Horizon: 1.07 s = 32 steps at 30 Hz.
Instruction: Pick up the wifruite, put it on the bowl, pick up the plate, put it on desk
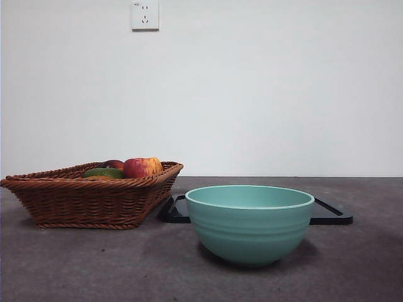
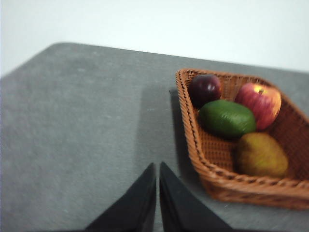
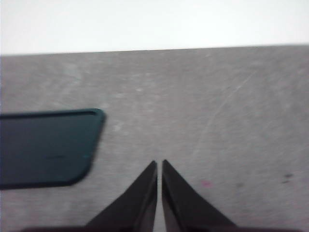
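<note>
Both the left pincer [image 2: 158, 166] and right pincer [image 3: 159, 164] hang pressed together over bare bench [image 1: 352, 270], nothing grasped, while the kiwifruit [image 2: 261, 154] lies in the wicker basket [image 2: 231, 181], apart from the bowl [image 1: 250, 223].

Front view low, level, near bowl [image 1: 249, 223]; wrist views look down; basket [image 1: 88, 200] shared with left.

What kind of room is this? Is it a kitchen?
Probably not a kitchen. It looks more like a test room for a robot: a bare white wall with one socket, a plain grey desk, and a basket of fruit, a bowl and a dark tray set out.
</note>
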### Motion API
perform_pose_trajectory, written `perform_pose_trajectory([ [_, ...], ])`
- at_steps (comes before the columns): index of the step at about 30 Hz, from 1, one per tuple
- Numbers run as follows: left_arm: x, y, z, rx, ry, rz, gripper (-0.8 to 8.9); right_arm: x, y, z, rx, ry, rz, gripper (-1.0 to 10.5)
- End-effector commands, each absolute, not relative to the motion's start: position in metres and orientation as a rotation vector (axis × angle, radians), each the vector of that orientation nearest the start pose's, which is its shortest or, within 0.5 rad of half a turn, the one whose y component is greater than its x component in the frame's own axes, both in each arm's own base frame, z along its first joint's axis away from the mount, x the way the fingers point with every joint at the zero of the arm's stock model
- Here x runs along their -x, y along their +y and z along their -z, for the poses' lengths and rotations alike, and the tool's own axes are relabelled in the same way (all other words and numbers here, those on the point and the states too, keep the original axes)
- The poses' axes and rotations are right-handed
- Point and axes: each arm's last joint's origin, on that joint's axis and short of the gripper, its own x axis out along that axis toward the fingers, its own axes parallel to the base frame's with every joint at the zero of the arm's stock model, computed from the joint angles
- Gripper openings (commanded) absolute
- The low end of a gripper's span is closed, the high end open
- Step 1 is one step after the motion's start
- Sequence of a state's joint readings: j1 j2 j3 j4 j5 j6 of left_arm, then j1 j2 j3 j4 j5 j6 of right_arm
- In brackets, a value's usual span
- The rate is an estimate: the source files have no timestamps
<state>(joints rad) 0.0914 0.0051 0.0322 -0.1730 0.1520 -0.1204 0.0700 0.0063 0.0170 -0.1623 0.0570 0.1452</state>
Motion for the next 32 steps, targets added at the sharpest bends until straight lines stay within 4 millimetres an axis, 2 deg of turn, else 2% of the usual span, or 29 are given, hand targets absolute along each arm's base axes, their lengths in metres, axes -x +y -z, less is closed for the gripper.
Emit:
perform_pose_trajectory([
  [1, -0.095, 0.005, -0.15, 0.324, 0.177, 0.03, 0.11, -0.096, 0.007, -0.153, -0.273, 0.155, -0.045, 0.1],
  [7, -0.095, 0.004, -0.154, 0.441, 0.169, 0.032, 0.11, -0.096, 0.009, -0.159, -0.34, 0.11, -0.121, 0.1],
  [14, -0.091, 0.002, -0.176, 0.479, 0.12, 0.095, 0.11, -0.094, 0.009, -0.184, -0.362, -0.037, -0.16, 0.1],
  [24, -0.07, 0.0, -0.242, 0.441, -0.046, 0.143, 0.11, -0.073, 0.007, -0.245, -0.321, -0.209, -0.183, 0.1],
  [32, -0.056, -0.001, -0.289, 0.39, -0.003, 0.133, 0.11, -0.055, 0.006, -0.297, -0.265, -0.211, -0.176, 0.1],
])
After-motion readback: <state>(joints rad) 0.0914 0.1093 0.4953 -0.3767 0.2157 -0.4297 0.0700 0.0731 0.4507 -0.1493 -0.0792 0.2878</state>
